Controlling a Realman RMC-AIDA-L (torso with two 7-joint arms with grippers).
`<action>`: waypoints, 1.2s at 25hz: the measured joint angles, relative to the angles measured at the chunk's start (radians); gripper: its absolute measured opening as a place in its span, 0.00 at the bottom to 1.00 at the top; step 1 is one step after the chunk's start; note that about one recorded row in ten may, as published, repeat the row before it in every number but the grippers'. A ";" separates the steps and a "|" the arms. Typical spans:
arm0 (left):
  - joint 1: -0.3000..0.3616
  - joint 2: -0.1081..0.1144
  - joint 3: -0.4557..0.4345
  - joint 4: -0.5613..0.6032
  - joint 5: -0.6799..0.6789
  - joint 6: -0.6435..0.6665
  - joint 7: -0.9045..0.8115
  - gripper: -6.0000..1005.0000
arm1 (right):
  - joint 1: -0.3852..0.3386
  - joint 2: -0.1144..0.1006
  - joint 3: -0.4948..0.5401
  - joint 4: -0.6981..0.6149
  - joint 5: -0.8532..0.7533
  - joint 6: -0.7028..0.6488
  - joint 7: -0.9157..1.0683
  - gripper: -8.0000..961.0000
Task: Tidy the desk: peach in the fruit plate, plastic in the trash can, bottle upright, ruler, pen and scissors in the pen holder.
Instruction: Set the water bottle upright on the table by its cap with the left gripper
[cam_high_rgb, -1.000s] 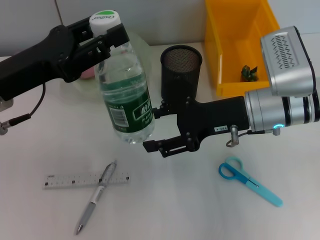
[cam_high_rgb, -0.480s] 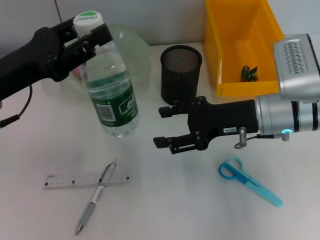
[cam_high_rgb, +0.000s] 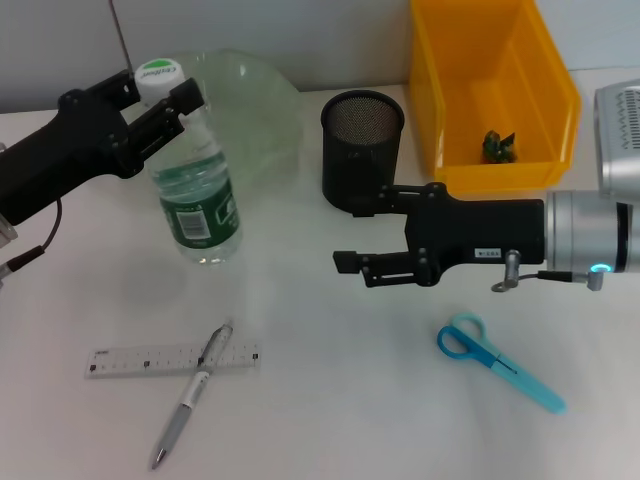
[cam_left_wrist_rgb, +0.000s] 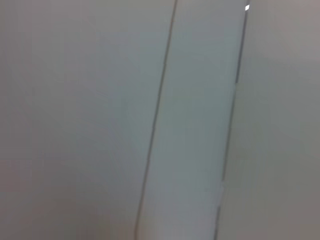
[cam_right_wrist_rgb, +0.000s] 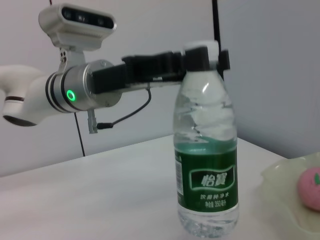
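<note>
Left tool (cam_high_rgb: 160, 92) clamped on upright bottle (cam_high_rgb: 196, 205) cap, right tool (cam_high_rgb: 352, 236) open

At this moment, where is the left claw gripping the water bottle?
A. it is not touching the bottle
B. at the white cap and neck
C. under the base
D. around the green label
B. In the head view the left claw closes on the white cap at the top of the bottle, which is held upright above the table; the right wrist view shows the same hold at the cap.
</note>
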 joint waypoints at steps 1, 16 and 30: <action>0.001 0.000 -0.005 -0.006 0.000 -0.016 0.011 0.49 | -0.003 0.000 0.007 0.000 0.000 0.000 -0.001 0.81; 0.005 -0.004 -0.131 -0.123 -0.022 -0.165 0.223 0.49 | -0.035 0.001 0.053 0.015 0.034 -0.004 0.002 0.81; 0.001 -0.004 -0.133 -0.208 -0.120 -0.224 0.398 0.50 | -0.034 -0.002 0.055 0.027 0.040 -0.010 0.004 0.81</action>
